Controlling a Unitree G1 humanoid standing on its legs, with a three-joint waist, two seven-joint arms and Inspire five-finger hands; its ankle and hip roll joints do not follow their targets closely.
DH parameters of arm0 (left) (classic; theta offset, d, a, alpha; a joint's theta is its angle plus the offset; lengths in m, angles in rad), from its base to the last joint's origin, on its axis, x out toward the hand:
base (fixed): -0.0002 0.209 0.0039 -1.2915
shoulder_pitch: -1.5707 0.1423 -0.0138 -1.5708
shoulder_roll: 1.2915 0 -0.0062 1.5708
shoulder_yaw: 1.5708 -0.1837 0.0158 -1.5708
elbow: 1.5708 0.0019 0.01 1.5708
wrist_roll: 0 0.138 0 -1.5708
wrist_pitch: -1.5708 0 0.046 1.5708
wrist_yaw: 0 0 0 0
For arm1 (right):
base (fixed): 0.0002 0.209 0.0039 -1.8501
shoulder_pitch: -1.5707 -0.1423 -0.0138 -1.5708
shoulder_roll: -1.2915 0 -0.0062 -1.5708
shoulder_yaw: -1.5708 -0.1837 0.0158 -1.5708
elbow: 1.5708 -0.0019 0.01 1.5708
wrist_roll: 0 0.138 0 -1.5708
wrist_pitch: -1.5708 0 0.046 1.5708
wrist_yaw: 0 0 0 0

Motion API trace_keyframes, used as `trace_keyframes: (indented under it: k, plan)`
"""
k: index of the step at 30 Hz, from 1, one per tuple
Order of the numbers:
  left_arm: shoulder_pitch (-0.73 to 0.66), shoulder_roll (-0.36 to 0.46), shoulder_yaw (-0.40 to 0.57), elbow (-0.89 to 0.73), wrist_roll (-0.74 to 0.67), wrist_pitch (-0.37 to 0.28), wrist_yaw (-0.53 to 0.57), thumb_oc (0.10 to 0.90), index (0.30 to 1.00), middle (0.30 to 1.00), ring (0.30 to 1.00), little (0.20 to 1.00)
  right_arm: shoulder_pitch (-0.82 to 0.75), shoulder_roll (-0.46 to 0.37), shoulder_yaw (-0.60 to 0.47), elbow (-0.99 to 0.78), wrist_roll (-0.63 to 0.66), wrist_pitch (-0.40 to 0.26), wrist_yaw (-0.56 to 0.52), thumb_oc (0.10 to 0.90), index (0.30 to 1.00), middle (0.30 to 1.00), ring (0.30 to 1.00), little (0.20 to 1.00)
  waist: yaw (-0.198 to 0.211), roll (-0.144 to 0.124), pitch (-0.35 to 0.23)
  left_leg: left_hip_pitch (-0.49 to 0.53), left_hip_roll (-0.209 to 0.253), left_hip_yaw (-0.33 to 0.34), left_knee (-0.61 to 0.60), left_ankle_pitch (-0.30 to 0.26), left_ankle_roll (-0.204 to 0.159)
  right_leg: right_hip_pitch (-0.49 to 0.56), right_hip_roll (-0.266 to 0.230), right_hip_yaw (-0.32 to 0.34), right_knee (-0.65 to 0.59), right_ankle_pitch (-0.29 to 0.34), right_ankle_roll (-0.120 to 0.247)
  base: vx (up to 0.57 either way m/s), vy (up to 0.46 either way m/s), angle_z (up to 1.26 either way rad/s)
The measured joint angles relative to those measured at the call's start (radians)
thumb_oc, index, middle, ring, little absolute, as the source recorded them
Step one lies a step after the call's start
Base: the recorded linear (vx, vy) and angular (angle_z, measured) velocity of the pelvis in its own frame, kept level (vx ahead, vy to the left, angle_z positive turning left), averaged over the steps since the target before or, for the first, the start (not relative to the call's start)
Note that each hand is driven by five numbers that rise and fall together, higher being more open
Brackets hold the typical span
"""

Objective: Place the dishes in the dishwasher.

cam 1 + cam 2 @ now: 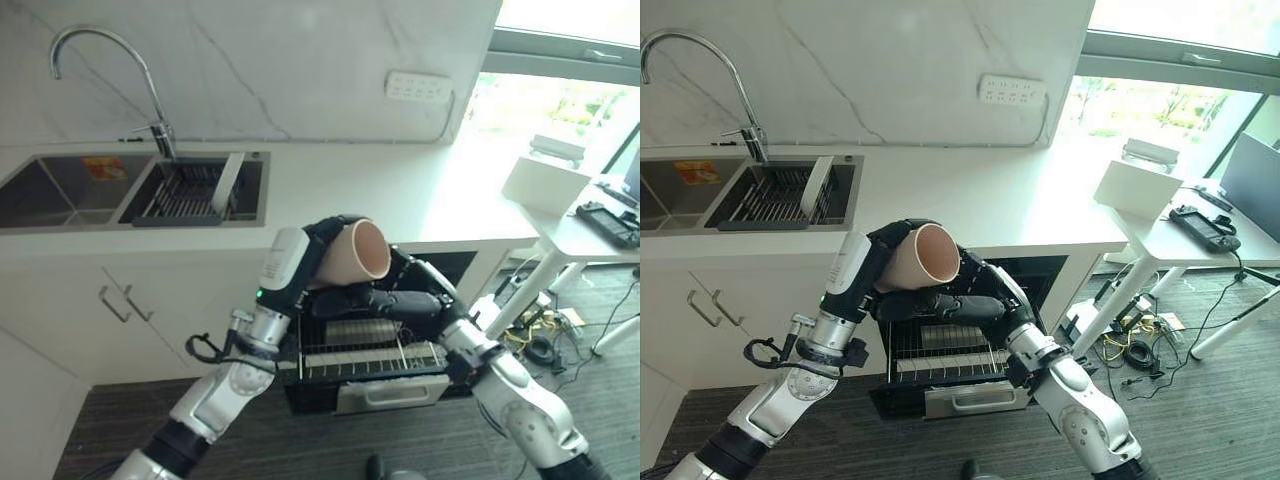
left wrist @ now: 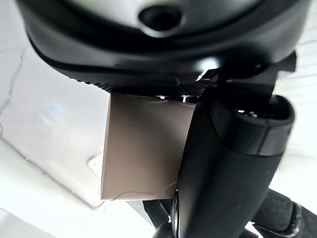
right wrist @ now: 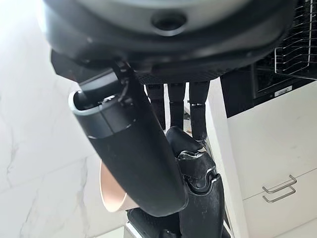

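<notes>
We grip the cup [image 1: 350,252] in our left hand [image 1: 322,240] above the open dishwasher rack [image 1: 365,358], our relaxed right hand [image 1: 400,300] just below it, so loading remains undone.

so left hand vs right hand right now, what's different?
The left hand is curled round the beige cup, carrying it tipped on its side; the right hand holds nothing, its fingers partly curled. The left hand sits higher, the right hand just below the cup. Both hover above the pulled-out dishwasher rack.
</notes>
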Motion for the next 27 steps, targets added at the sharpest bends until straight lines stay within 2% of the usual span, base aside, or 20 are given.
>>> trace_keyframes:
  k: [5,8,9,10,13,14,17,27]
  plan:
    - [-0.019,0.029,-0.002,-0.001,-0.001,-0.021,-0.024,0.400,0.300,0.300,0.300,0.300,0.004,-0.004,0.000,0.018,0.030,0.005,-0.018,0.400,0.300,0.300,0.300,0.300,-0.013,0.002,-0.002,0.000,-0.002,0.005,0.000,0.000,0.002,0.001,0.000,0.004,-0.010,0.007,0.001,-0.01,0.011,-0.03]
    - [-0.020,0.036,-0.004,0.003,0.005,-0.021,-0.026,0.400,0.300,0.300,0.300,0.300,0.018,-0.001,0.004,0.032,0.025,0.007,-0.025,0.400,0.300,0.300,0.300,0.300,-0.019,0.018,-0.013,-0.001,-0.004,0.007,-0.001,0.000,0.003,0.001,-0.001,0.008,-0.014,0.015,0.007,-0.04,0.035,-0.02]
    - [-0.020,0.040,-0.008,0.009,0.005,-0.022,-0.028,0.400,0.300,0.300,0.300,0.300,0.030,0.004,0.006,0.032,0.027,0.008,-0.027,0.623,0.634,0.634,0.634,0.634,-0.018,0.019,-0.013,-0.001,-0.004,0.010,0.000,0.000,0.005,0.001,-0.001,0.009,-0.016,0.016,0.006,-0.04,0.030,-0.06]
    - [-0.020,0.038,-0.011,0.021,0.005,-0.028,-0.028,0.400,0.300,0.300,0.300,0.300,0.035,0.003,0.008,0.032,0.027,0.010,-0.027,0.800,0.900,0.900,0.900,0.900,-0.019,0.019,-0.013,-0.001,-0.005,0.013,0.000,0.000,0.006,0.001,-0.002,0.011,-0.019,0.015,0.005,-0.02,0.022,-0.08]
    - [-0.022,0.028,-0.033,0.071,0.006,-0.041,-0.027,0.400,0.300,0.300,0.300,0.300,0.033,-0.020,0.015,0.029,0.024,0.027,-0.016,0.800,0.900,0.900,0.900,0.900,-0.020,0.019,-0.017,-0.001,-0.004,0.026,-0.002,0.000,0.010,0.000,-0.003,0.017,-0.032,0.021,0.003,-0.01,0.009,-0.10]
    - [-0.021,0.021,-0.061,0.116,0.010,-0.044,-0.021,0.400,0.300,0.300,0.300,0.300,0.033,-0.030,0.028,0.031,0.012,0.033,-0.013,0.800,0.900,0.900,0.900,0.900,-0.020,0.019,-0.029,-0.001,-0.004,0.028,-0.003,0.000,0.011,0.000,-0.004,0.017,-0.034,0.021,0.003,-0.03,0.002,-0.04]
    - [-0.021,-0.006,-0.064,0.211,0.005,-0.040,-0.015,0.400,0.300,0.300,0.300,0.300,0.034,-0.056,0.079,0.031,0.011,0.048,-0.001,0.800,0.900,0.900,0.900,0.900,-0.021,0.013,-0.038,-0.001,-0.004,0.027,-0.005,0.000,0.011,-0.001,-0.003,0.014,-0.033,0.022,0.003,-0.04,0.000,0.00]
    - [-0.010,-0.051,-0.062,0.215,-0.010,-0.027,-0.006,0.400,0.300,0.300,0.300,0.300,0.034,-0.013,0.055,0.028,0.002,0.038,0.020,0.800,0.900,0.900,0.900,0.900,-0.012,0.005,-0.036,0.014,-0.005,0.033,-0.035,0.004,0.012,0.002,-0.003,0.006,-0.046,0.027,0.010,-0.04,0.000,-0.01]
